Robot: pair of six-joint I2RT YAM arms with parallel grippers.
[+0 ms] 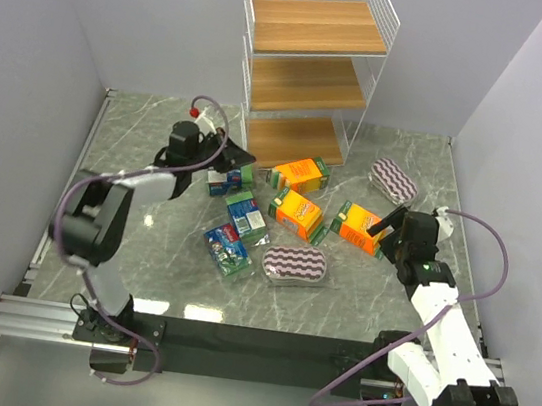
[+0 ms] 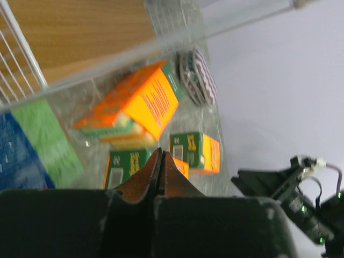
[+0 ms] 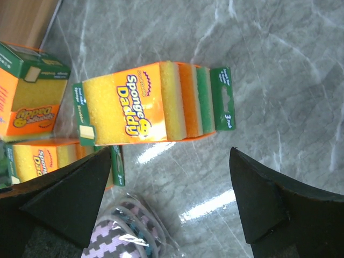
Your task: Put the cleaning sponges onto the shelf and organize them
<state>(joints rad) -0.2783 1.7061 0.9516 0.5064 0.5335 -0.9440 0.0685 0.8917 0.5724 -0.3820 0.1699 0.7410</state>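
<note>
The left arm [image 1: 96, 224] and right arm [image 1: 449, 339] are wearing white shells over black joints and bases. Purple-grey cables [image 1: 59, 219] are looping beside each, the left one's ending in a red plug [image 1: 195, 109]. Matte black wedge-shaped fingers [image 3: 70, 199] are tipping the right gripper [image 3: 169, 153], while the left gripper [image 2: 160, 156] is showing rust-brown inner faces.

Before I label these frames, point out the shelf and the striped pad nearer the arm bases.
shelf [image 1: 316, 28]: top external view, top wooden board.
striped pad [image 1: 295, 264]: top external view, middle of its wavy face.
</note>
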